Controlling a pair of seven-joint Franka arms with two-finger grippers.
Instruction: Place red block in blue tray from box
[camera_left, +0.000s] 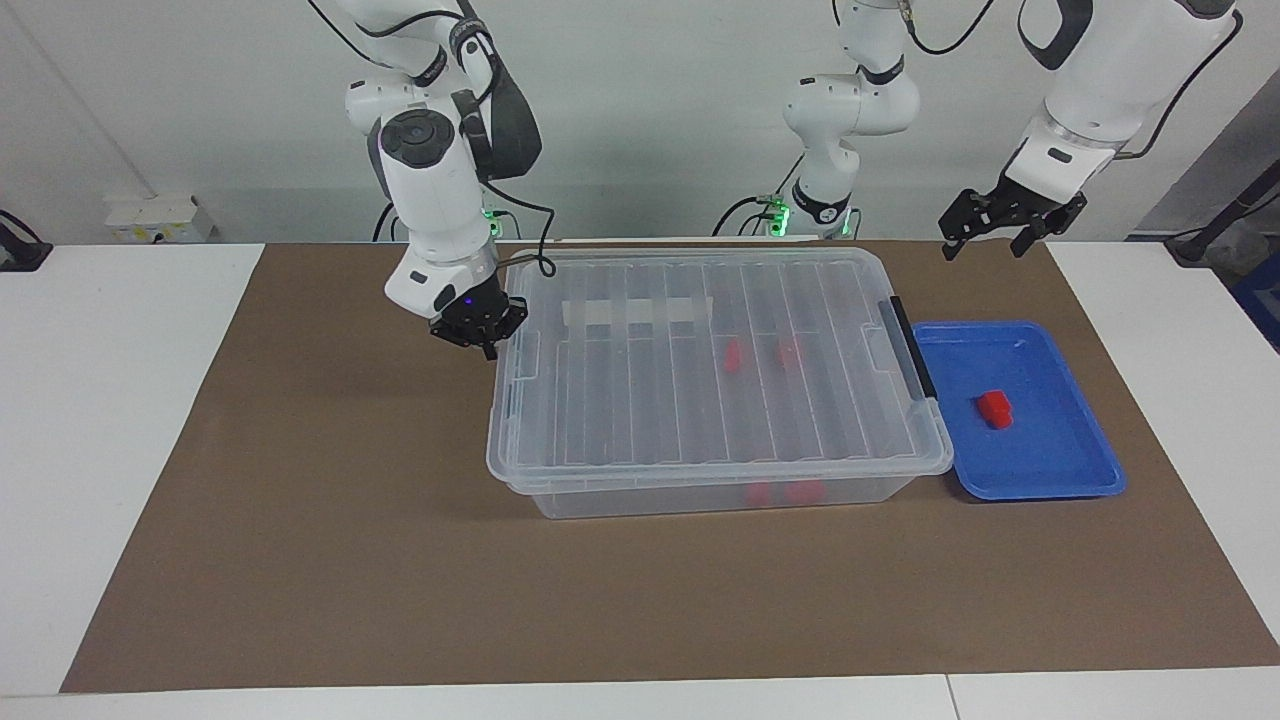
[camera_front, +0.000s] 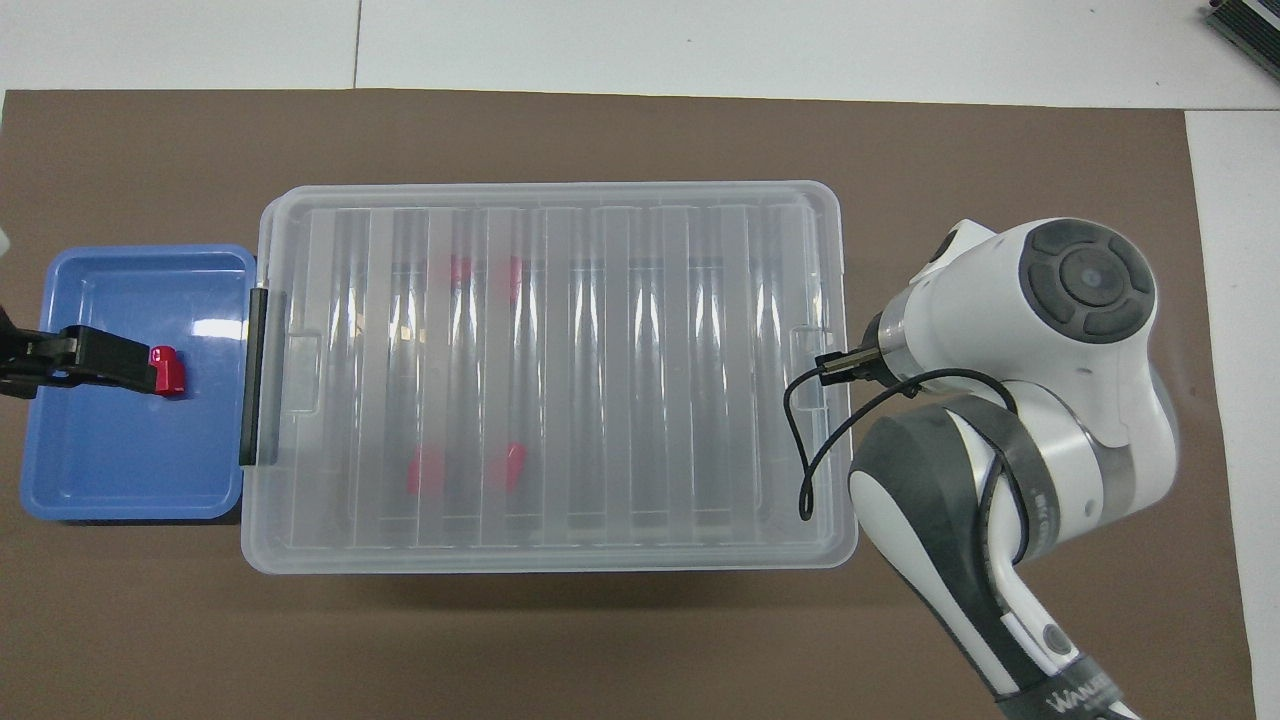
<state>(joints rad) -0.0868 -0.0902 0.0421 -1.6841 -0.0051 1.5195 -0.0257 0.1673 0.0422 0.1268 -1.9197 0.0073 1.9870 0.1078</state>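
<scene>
The clear box stands mid-table with its ribbed lid on; it also shows in the overhead view. Several red blocks show through the lid. The blue tray lies beside the box's black handle, toward the left arm's end of the table, and shows in the overhead view. One red block lies in it. My right gripper is at the lid's other end. My left gripper is open and empty, raised over the tray.
A brown mat covers the table under the box and tray. White table surface borders it at both ends. The right arm's wrist hides part of its gripper in the overhead view.
</scene>
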